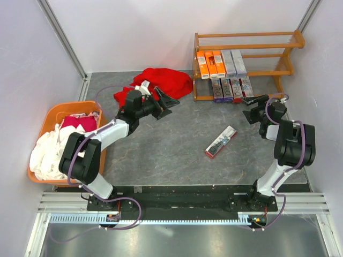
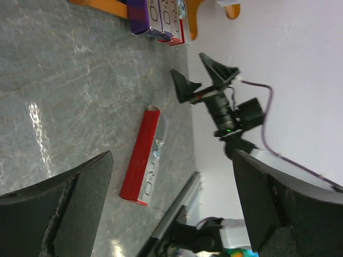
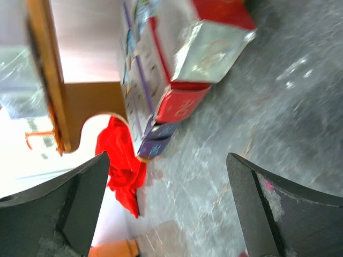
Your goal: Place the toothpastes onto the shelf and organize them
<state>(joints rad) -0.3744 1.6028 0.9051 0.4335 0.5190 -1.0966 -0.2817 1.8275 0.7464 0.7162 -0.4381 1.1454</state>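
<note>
One red toothpaste box lies loose on the table between the arms, not yet shelved. Beyond it the left tool hovers apart and empty near the red cloth; the right tool, likewise apart and empty, faces the shelf, where the other boxes sit packed side by side in rows.

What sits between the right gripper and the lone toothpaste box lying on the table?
Nothing: only bare grey table separates the right gripper from the lone toothpaste box, as the top view shows.
</note>
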